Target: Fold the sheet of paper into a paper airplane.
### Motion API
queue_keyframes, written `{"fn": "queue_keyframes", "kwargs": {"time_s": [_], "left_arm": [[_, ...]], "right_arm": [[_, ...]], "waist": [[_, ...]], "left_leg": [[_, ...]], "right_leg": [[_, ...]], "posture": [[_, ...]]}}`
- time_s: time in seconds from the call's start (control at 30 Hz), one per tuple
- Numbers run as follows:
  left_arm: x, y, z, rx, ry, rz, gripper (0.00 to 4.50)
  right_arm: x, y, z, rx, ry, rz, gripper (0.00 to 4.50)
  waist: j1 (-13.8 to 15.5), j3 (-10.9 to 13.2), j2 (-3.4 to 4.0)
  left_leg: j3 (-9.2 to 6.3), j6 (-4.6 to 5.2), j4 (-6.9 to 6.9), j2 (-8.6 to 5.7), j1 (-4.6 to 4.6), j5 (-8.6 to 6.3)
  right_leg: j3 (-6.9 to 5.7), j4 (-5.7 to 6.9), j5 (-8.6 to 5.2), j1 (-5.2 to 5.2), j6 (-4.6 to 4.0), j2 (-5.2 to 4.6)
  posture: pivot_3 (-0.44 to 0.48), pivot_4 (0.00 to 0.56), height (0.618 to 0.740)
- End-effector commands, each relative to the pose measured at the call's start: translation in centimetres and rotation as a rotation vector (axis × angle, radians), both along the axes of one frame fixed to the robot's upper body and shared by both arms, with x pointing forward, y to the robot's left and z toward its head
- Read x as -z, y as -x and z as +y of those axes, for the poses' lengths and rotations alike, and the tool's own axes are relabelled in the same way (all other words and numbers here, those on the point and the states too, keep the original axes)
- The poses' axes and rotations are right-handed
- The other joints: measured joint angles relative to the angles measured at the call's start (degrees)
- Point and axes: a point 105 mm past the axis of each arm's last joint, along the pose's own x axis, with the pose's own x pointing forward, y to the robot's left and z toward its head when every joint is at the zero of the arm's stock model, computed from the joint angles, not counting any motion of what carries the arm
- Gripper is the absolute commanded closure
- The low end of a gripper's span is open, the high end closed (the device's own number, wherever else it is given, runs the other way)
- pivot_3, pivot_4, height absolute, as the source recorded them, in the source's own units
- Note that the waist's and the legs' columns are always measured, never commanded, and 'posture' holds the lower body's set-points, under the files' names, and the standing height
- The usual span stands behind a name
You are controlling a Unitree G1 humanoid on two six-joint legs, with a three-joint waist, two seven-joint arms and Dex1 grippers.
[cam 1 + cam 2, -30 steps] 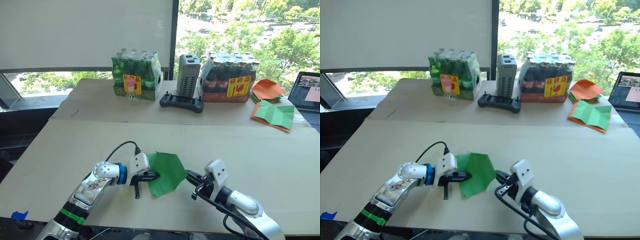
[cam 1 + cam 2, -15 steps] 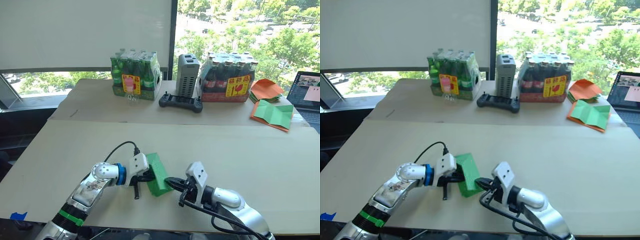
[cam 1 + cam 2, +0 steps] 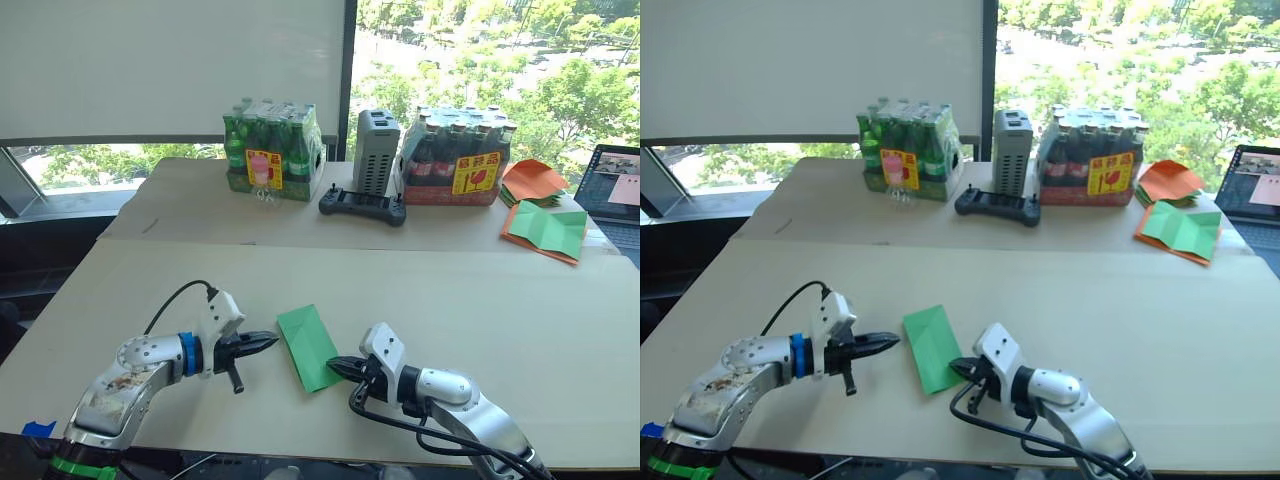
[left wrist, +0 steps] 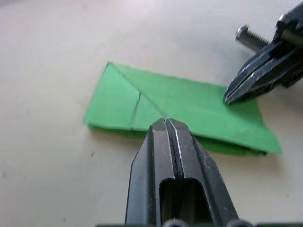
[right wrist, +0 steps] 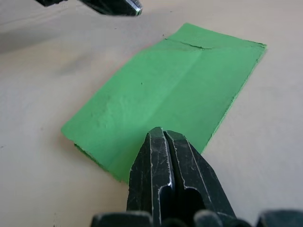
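The sheet of paper (image 3: 309, 346) is seen lying flat on the near table (image 3: 500, 300), folded over into a narrow strip that runs from far-left to near-right, between the two arms. The left gripper (image 3: 262, 343) is held just left of the strip, apart from it, with its two fingers pressed together on nothing. The right gripper (image 3: 337, 367) is set at the strip's near right end, its tips at or on the paper's edge; its fingers are likewise pressed together and nothing is pinched between them.

The paper is judged to be very light, thin and limp: it can be expected to slide on the smooth board under any sideways push, to bend rather than resist, and to take an unwanted crease or tear if nipped hard. In the left wrist view a diagonal crease and a doubled lower edge can be made out, so the layers may spring apart. A hold is best taken at a free corner or the open long edge, with the other tip pressed down on the fold to pin it.

Behind, on the far table, bottle packs (image 3: 272, 150) and orange sheets (image 3: 536, 180) are left untouched.
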Motion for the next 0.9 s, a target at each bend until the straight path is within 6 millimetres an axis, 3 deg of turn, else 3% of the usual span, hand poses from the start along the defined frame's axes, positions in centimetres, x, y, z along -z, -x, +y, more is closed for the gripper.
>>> {"fn": "queue_keyframes", "kwargs": {"time_s": [0.03, 0.17, 0.3, 0.53, 0.63, 0.77, 0.9], "left_arm": [[1.3, -0.1, -1.7, 0.057, 0.024, 0.045, 4.5], [2.9, -0.7, -2.8, 0.063, -0.001, 0.075, 4.5], [4.8, -0.3, -2.7, 0.077, -0.078, 0.1, 4.5], [6.3, 0.2, -2.0, 0.096, -0.176, 0.096, 4.5], [6.3, 0.3, -2.0, 0.097, -0.175, 0.096, 4.5], [6.3, 0.5, -2.0, 0.097, -0.173, 0.092, 4.5], [6.2, 0.6, -2.1, 0.091, -0.171, 0.089, 4.5]], "right_arm": [[1.0, 0.1, -0.3, 0.006, 0.035, 0.035, 4.49], [0.8, 0.1, -0.3, 0.002, 0.038, 0.029, 4.49], [0.4, 0.0, -0.5, 0.008, 0.04, 0.016, 4.49], [-3.3, -1.8, 0.1, 0.012, -0.037, -0.09, 4.49], [-3.0, -2.3, 0.1, -0.01, -0.022, -0.075, 4.49], [-1.2, -2.5, -0.8, -0.026, 0.047, -0.049, 4.49], [-1.2, -2.7, -0.4, -0.04, 0.033, -0.048, 4.49]], "waist": [[-0.01, 0.0, 0.0], [-0.09, 0.0, -0.01], [-0.02, 0.0, -0.01], [-0.22, 0.0, 0.0], [-0.13, 0.0, -0.01], [-0.07, 0.0, 0.0], [-0.14, 0.0, 0.0]], "left_leg": [[0.02, -0.09, -0.01, 0.0, -0.01, 0.05], [0.03, -0.12, 0.0, 0.01, -0.18, 0.07], [0.01, -0.13, 0.01, 0.01, -0.2, 0.07], [0.02, -0.12, -0.01, 0.02, -0.19, 0.07], [0.01, -0.13, -0.01, 0.02, -0.19, 0.07], [-0.01, -0.12, -0.01, 0.0, -0.21, 0.07], [0.01, -0.12, -0.01, 0.01, -0.2, 0.07]], "right_leg": [[0.01, 0.0, 0.0, 0.08, 0.0, -0.02], [0.04, 0.0, 0.0, -0.01, 0.0, -0.01], [0.03, -0.01, 0.0, -0.02, -0.01, -0.01], [0.04, -0.02, 0.0, -0.03, 0.0, 0.0], [0.03, -0.01, 0.0, -0.03, -0.01, 0.0], [-0.01, -0.04, 0.0, -0.04, 0.0, -0.02], [0.01, -0.06, 0.0, -0.03, 0.0, -0.02]], "posture": [[0.0, 0.15, 0.675], [0.0, 0.15, 0.675], [0.0, 0.15, 0.675], [0.0, 0.15, 0.675], [0.0, 0.15, 0.675], [0.0, 0.15, 0.675], [0.0, 0.15, 0.675]]}}
